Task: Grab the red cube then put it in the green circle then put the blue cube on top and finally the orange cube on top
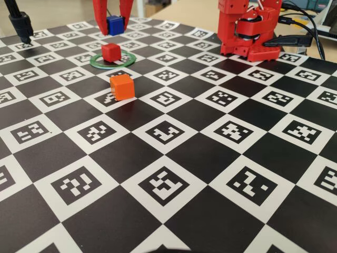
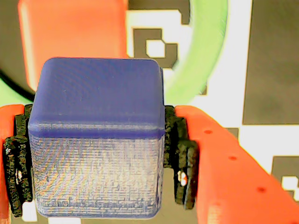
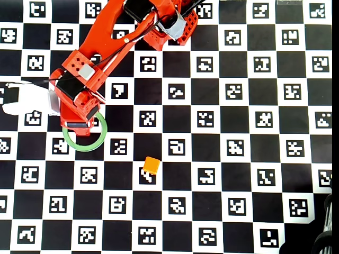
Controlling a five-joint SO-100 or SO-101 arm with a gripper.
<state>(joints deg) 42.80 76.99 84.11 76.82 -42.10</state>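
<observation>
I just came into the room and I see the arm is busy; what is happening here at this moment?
The red arm's gripper is shut on the blue cube and holds it in the air, above and a little behind the red cube. The red cube already sits inside the green circle on the checkered board. The orange cube waits alone on the board, in front of the ring in the fixed view, untouched.
</observation>
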